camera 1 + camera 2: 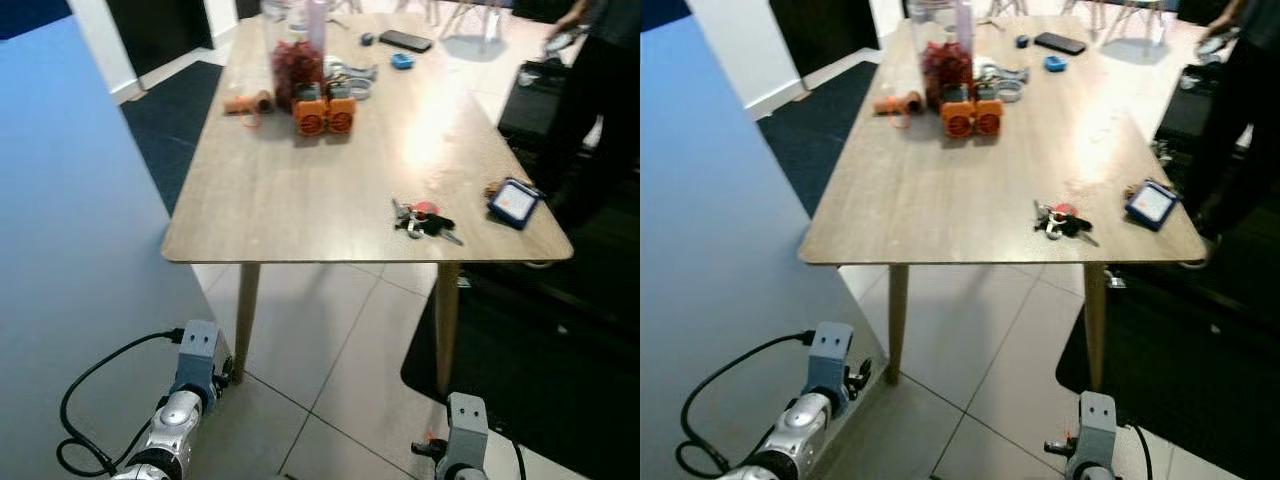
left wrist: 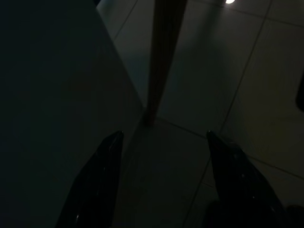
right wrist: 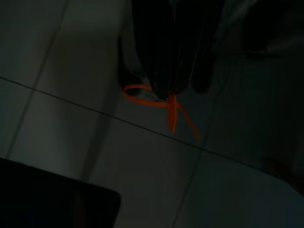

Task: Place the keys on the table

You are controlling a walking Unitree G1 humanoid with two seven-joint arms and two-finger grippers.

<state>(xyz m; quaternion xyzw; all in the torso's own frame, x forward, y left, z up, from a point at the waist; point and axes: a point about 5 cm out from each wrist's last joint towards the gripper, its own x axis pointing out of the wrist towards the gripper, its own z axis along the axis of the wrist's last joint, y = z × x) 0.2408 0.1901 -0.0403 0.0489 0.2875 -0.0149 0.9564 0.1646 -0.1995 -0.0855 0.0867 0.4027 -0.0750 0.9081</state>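
Already the wooden table [image 1: 300, 190] carries the keys [image 1: 424, 221], lying near its front right corner, just beside a small blue-framed device [image 1: 514, 203]; orange objects [image 1: 324, 116] stand well apart, farther back. Both arms hang low over the tiled floor [image 1: 330, 350]. The left gripper [image 2: 164, 175] is spread wide and empty (near a table leg [image 2: 164, 57]). The right gripper [image 3: 164, 92] is pressed closed, an orange loop [image 3: 156, 102] at its fingertips.

Both silver arms hang low. The left gripper [image 2: 164, 180] points down, its 2 black fingers [image 2: 97, 185] spread wide apart. The right gripper [image 3: 166, 92] also points down, its 2 fingers [image 3: 154, 47] pressed together, an orange loop [image 3: 142, 92] pinched at the tips.
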